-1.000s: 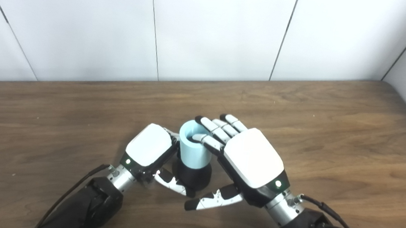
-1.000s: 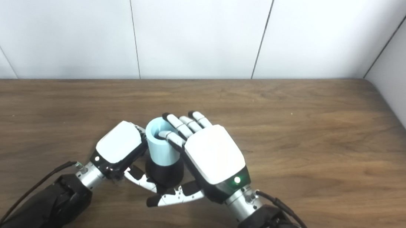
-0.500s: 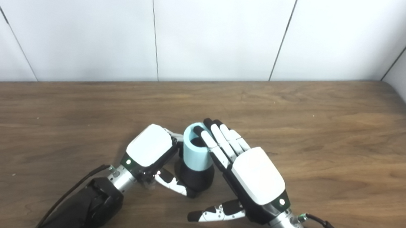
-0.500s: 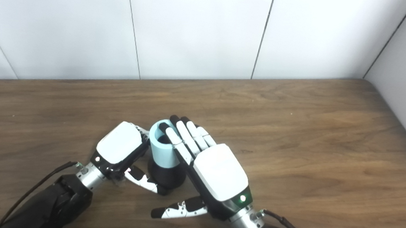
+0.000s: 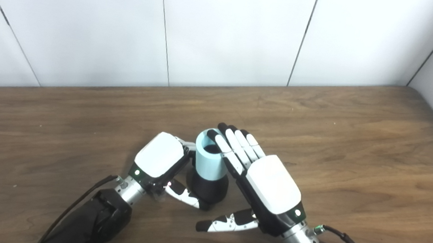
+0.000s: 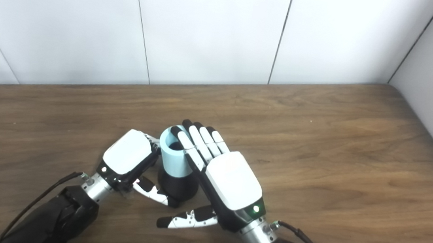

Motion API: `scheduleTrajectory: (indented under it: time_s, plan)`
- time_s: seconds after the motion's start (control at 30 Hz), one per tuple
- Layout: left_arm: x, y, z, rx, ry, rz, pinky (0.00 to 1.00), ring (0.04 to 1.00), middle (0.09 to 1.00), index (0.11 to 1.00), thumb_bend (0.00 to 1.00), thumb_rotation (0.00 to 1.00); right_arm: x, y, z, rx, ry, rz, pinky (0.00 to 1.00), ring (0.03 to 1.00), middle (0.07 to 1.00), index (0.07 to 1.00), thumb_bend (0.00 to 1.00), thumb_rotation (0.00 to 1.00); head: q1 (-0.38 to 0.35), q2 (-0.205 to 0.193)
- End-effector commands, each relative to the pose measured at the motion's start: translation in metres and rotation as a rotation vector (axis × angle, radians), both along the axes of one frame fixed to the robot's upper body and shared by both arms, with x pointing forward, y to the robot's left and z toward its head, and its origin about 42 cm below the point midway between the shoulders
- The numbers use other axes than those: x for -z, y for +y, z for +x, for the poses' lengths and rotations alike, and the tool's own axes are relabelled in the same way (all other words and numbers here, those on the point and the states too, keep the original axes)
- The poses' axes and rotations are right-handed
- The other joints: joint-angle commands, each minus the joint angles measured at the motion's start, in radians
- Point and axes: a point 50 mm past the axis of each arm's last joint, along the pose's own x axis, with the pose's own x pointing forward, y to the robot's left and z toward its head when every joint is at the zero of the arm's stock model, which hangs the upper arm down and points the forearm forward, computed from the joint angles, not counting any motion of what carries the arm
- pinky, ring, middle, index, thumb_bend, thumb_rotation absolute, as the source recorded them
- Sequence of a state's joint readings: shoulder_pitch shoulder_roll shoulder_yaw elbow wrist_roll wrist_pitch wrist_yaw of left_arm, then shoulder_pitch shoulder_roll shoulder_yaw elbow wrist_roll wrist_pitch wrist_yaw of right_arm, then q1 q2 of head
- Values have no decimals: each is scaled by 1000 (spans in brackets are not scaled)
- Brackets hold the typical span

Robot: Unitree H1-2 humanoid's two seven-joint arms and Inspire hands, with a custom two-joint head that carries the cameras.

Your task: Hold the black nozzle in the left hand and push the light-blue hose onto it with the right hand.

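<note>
Nearest, the right hand (image 5: pixel 270 186) lies flat-fingered and gripping nothing, fingertips (image 5: pixel 215 138) on the light-blue hose (image 5: pixel 208 161) rim; the left hand (image 5: pixel 159 159) clasps the black nozzle (image 5: pixel 207 186) standing on the table (image 5: pixel 357 143); press squarely down, lest the upright hose tilt.

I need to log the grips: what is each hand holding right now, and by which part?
The left hand grips the nozzle by its black base. The right hand holds nothing: its straight fingers rest against the hose.
</note>
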State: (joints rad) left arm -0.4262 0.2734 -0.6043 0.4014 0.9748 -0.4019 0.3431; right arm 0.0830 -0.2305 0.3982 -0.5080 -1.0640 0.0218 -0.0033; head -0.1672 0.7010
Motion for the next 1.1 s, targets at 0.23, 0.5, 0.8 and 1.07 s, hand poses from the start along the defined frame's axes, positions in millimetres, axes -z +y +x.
scheduleTrajectory:
  time_s: [0.23,0.5,0.8,1.07]
  plan:
    - [117,-10,-102,-13,354,58,183,238,472,483,524,0,10,-7,3,35,84,100,1000,1000,1000,1000,784,716,-2,-4]
    - [117,-10,-101,-13,360,63,169,223,471,483,524,0,7,-10,6,34,41,189,1000,1000,1000,1000,795,737,-2,-8]
    - [118,-10,-99,-7,373,80,194,250,457,489,522,0,20,-18,14,-12,-85,318,1000,1000,1000,1000,806,793,1,-17]
    - [121,-7,-97,-21,366,78,199,255,460,488,522,0,43,-28,24,-9,-65,492,1000,1000,1000,1000,894,882,5,-25]
